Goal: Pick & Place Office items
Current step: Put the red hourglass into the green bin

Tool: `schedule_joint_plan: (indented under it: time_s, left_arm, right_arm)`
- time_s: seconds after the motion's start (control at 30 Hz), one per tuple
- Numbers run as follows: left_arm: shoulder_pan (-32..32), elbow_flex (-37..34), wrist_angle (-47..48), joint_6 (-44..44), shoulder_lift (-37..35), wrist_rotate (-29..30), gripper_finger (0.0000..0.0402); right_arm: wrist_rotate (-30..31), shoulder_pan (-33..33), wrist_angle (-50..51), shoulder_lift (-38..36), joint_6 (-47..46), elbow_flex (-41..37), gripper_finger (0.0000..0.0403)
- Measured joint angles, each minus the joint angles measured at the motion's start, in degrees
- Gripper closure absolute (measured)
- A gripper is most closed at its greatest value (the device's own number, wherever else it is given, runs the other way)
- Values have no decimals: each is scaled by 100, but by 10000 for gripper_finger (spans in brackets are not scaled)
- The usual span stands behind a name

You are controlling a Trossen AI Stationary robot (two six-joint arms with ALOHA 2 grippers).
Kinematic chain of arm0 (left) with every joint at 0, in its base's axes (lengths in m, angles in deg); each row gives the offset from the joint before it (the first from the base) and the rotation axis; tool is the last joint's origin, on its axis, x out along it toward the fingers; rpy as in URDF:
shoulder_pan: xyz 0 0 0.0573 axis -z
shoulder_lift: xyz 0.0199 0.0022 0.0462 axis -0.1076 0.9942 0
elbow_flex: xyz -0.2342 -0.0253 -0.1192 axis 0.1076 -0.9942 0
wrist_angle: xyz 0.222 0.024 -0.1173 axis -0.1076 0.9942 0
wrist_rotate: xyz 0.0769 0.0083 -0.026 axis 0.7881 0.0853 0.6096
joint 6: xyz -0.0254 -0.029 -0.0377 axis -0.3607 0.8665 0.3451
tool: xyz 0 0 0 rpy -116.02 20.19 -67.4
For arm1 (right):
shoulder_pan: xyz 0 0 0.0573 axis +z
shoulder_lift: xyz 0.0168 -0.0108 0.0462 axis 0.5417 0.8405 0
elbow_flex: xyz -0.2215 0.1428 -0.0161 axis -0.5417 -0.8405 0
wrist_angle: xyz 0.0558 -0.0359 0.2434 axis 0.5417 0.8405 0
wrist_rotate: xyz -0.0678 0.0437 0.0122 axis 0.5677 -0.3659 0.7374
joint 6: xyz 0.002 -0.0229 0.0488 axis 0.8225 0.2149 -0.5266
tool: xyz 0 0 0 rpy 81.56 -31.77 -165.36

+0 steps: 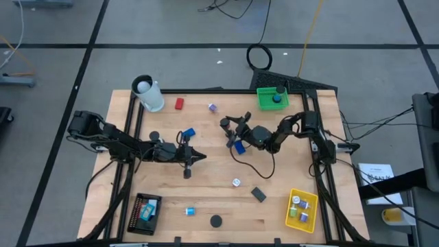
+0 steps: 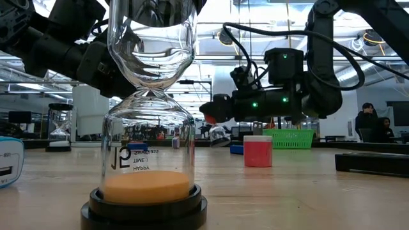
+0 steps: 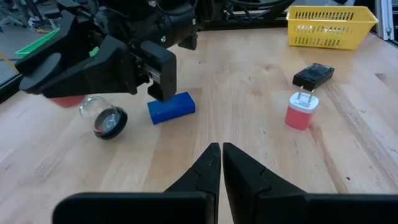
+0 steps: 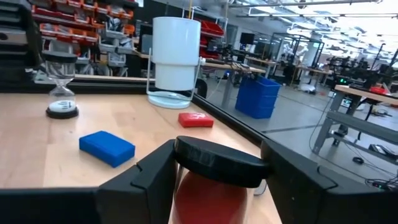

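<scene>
The left gripper point(image 3: 221, 163) hovers low over the wooden counter point(image 3: 249, 112) with its jaws clenched on nothing. Ahead of them lies a flat blue rectangular block point(image 3: 171, 107); it looks light, stiff and easy to pinch across its short sides. Beside it a small glass hourglass with a dark base point(image 3: 104, 117) is held tilted by the right gripper; it is probably fragile and apt to roll.

The right gripper point(image 4: 214, 180) holds this hourglass by its red end with a black round cap point(image 4: 217, 163) between half-spread jaws, raised off the counter. It seems rigid, perhaps slippery, and is gripped on its sides below the cap.
</scene>
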Motion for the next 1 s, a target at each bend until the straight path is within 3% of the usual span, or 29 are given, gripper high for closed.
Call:
schedule_joint_plan:
  time_s: [0.27, 0.37, 0.47, 0.6, 0.73, 1.0]
  left_arm:
    - [-1, 0, 2, 4, 0, 11, 376]
    - [-51, 2, -25, 113, 0, 544, 376]
    - [-498, 80, 80, 264, -146, 852, 376]
    - [-1651, 577, 1081, 647, -389, 90, 376]
    - [-2664, 1397, 2326, 813, -189, -1160, 376]
    - [-3003, 2190, 2623, 545, 919, -2122, 376]
  right_arm:
    - [-2, 19, 188, 0, -129, 0, 195]
    - [0, 52, 191, 0, -91, 0, 192]
    - [-4, 84, 137, 0, -25, 0, 194]
    - [-3, 113, 127, -2, 37, 0, 195]
    - [-38, 160, 126, -2, 151, 0, 193]
    - [-161, 160, 4, -2, 281, -2, 194]
